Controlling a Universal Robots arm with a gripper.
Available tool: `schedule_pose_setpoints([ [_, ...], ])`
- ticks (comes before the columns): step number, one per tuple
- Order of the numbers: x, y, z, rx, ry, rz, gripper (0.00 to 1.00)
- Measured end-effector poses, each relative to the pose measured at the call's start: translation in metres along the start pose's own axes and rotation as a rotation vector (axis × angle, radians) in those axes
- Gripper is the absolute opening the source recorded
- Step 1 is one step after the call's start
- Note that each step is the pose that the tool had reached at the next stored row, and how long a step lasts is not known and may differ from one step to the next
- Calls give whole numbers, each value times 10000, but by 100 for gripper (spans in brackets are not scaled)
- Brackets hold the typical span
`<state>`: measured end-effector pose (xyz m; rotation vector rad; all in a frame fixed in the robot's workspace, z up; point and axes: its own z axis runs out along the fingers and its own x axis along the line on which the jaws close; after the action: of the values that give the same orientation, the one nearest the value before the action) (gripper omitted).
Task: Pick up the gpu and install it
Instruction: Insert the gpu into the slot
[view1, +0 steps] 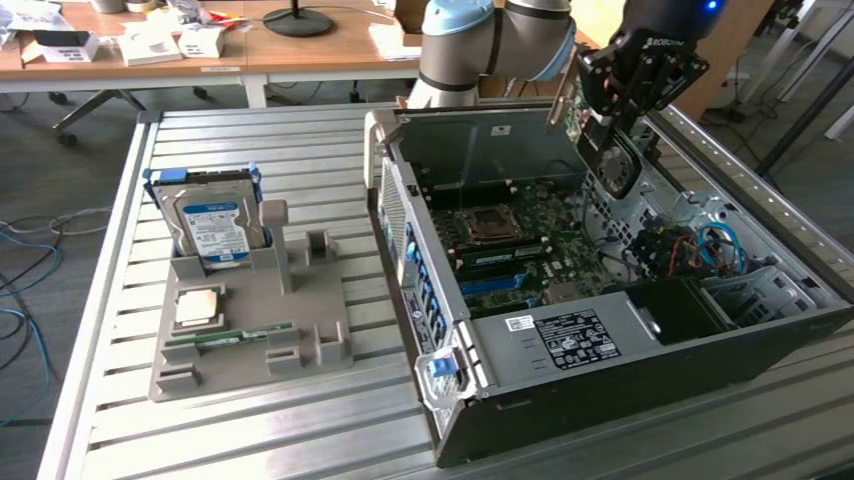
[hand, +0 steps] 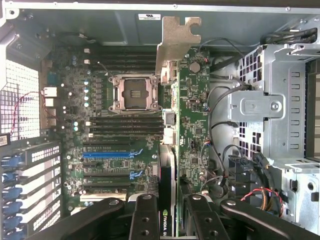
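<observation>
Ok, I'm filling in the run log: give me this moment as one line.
pincer: shut on gpu | gpu: on edge, over motherboard of open case | install: not yet seated

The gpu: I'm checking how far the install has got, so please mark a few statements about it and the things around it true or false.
1. The gripper is shut on the gpu. True.
2. The gpu is already seated in a slot on the motherboard. False: it hangs in the gripper above the open computer case.
3. The hard drive stands upright in the gray holder on the table. True.
4. The memory stick is plugged into the motherboard. False: it lies on the gray holder, in front of the hard drive.
</observation>
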<state>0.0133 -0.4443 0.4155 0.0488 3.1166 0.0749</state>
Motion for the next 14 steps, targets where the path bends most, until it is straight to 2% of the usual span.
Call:
schedule_pose_setpoints([
  [7,0,0,0,-1,2,-39,27],
  [14,0,0,0,-6,20,-422,27],
])
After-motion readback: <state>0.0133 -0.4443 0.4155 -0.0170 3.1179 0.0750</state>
